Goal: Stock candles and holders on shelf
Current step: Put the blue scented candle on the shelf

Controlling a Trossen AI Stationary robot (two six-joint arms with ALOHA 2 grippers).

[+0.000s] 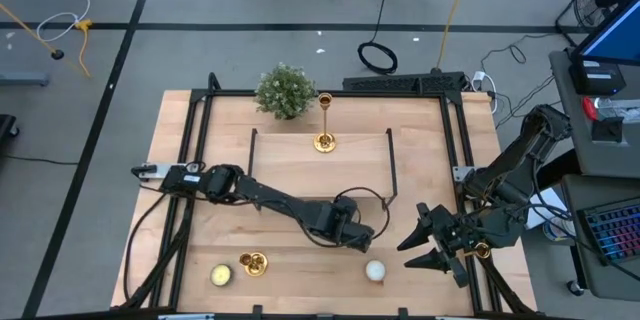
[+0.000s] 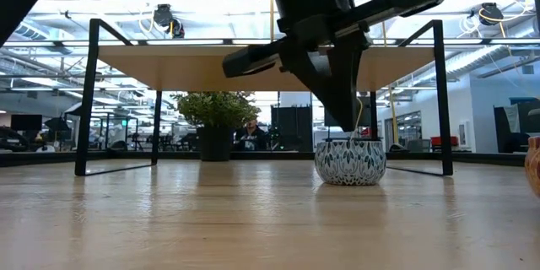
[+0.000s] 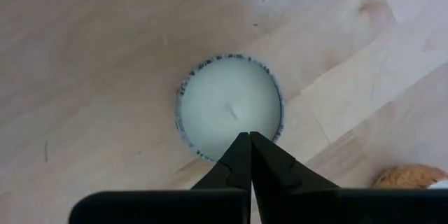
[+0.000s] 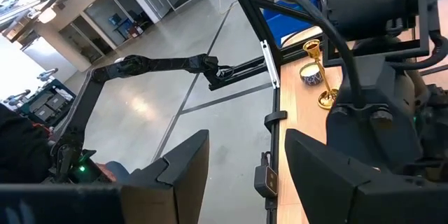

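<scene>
candle (image 3: pixel 227 105) under closed, empty left gripper (image 3: pixel 246 147) | right gripper (image 4: pixel 241 168) part-open, empty, high over table

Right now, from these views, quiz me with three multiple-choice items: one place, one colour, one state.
1. Where does the plant stand?
A. at the table's far edge, beside the upright candlestick
B. at the near edge, between two candles
C. under the right arm

2. What colour is the side of the candle below the left gripper?
A. plain gold
B. white with a dark blue pattern
C. plain green

3. How do the left gripper's fingers stand?
A. wide open
B. shut together
C. clamped on a candlestick

Answers:
1 A, the high view shows it next to the candlestick.
2 B, the low view shows the pattern.
3 B, the left wrist view shows the tips touching over the wax.
</scene>
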